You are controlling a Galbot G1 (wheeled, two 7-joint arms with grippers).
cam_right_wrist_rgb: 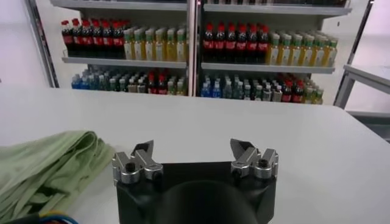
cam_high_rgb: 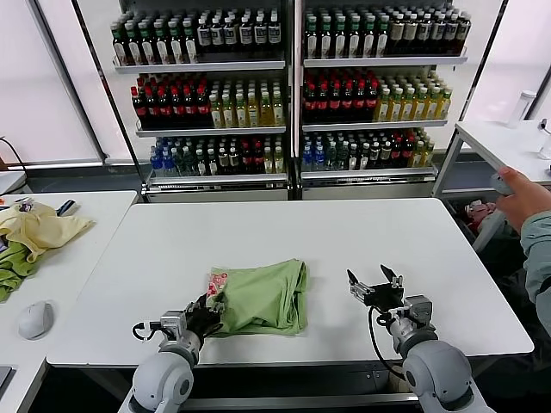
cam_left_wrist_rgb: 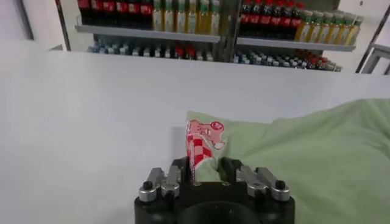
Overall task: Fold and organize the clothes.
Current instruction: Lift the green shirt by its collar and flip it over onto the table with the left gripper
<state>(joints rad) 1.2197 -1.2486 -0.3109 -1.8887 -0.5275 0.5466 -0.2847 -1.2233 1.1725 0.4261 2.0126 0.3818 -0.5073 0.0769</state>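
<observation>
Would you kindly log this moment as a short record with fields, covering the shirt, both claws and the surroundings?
shirt: light green shirt, partly folded, on the white table
patch: red-and-white print at the shirt's far left corner
left claw: left claw closing on that corner
right claw: right claw open, apart from the shirt, holding nothing
side table: yellow cloth, white mouse

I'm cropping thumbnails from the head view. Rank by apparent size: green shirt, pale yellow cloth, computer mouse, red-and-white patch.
1. Green shirt
2. Pale yellow cloth
3. Computer mouse
4. Red-and-white patch, partly hidden by the left gripper, so unsure.
</observation>
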